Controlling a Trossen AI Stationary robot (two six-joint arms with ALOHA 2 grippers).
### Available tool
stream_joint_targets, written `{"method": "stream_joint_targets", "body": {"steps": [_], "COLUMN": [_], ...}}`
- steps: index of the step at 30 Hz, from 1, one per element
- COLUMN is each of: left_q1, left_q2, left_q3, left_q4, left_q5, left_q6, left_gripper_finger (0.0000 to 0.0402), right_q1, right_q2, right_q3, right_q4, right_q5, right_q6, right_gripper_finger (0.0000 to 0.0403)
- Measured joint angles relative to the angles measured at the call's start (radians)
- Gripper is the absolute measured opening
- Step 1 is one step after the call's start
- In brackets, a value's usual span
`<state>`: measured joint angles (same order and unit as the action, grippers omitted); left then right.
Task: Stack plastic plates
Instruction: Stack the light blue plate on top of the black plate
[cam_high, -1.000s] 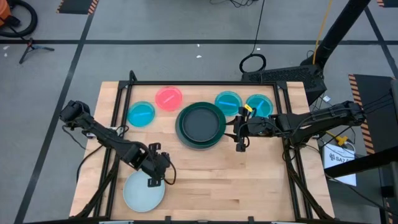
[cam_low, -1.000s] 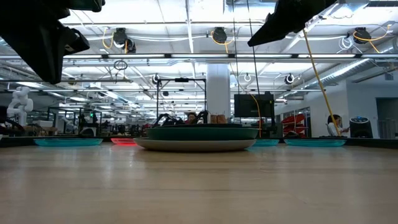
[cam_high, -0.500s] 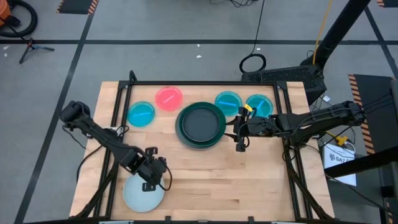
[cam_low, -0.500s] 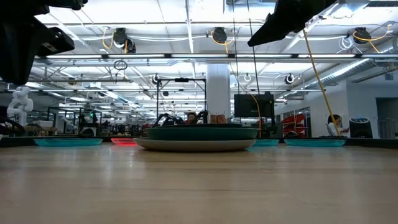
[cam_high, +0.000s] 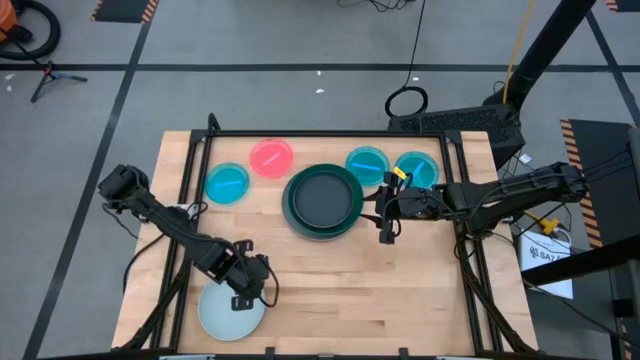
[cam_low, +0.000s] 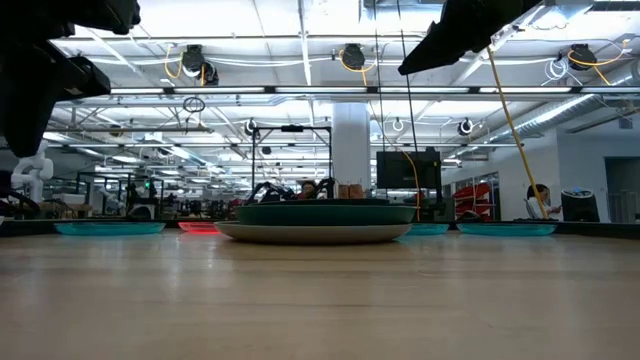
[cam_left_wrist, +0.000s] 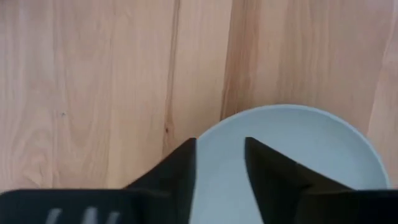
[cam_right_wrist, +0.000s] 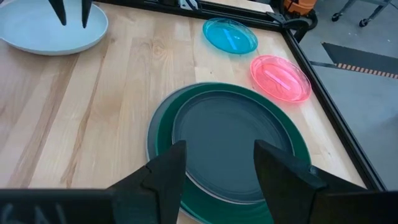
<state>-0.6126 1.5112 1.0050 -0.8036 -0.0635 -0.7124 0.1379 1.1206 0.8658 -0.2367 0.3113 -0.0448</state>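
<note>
A pale blue plate (cam_high: 228, 313) lies flat at the table's near left; it also shows in the left wrist view (cam_left_wrist: 311, 155). My left gripper (cam_high: 250, 292) hangs over its far right rim, open, fingers pointing down (cam_left_wrist: 219, 144). It shows in the right wrist view too (cam_right_wrist: 73, 17). A stack (cam_high: 322, 200) stands mid-table: a grey plate (cam_right_wrist: 151, 144) at the bottom, a dark green one (cam_right_wrist: 292, 155) on it, a black one (cam_right_wrist: 230, 143) on top. My right gripper (cam_high: 385, 228) is open and empty just right of the stack (cam_right_wrist: 214, 149). A pink-red plate shows.
Three bright blue plates (cam_high: 227, 183) (cam_high: 368, 165) (cam_high: 417, 170) and a pink-red plate (cam_high: 271, 157) lie along the far side, inside a black frame (cam_high: 320, 133). Bare wood (cam_high: 380, 290) lies between the stack and the near edge.
My left gripper has gone toward the table's near edge and a little left, over the pale blue plate's rim. The plates have stayed where they were.
</note>
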Motion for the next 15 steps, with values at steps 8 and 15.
{"method": "stream_joint_targets", "body": {"steps": [8, 15], "left_q1": [-0.010, -0.010], "left_q2": [0.000, 0.000], "left_q3": [0.000, -0.046], "left_q4": [-0.008, -0.007], "left_q5": [-0.066, -0.066], "left_q6": [0.031, 0.021], "left_gripper_finger": [0.0208, 0.0209], "right_q1": [0.000, 0.000], "right_q2": [0.000, 0.000], "right_q3": [0.000, 0.000], "right_q4": [0.000, 0.000], "right_q5": [0.000, 0.000], "right_q6": [0.000, 0.000], "right_gripper_finger": [0.0180, 0.0180]}}
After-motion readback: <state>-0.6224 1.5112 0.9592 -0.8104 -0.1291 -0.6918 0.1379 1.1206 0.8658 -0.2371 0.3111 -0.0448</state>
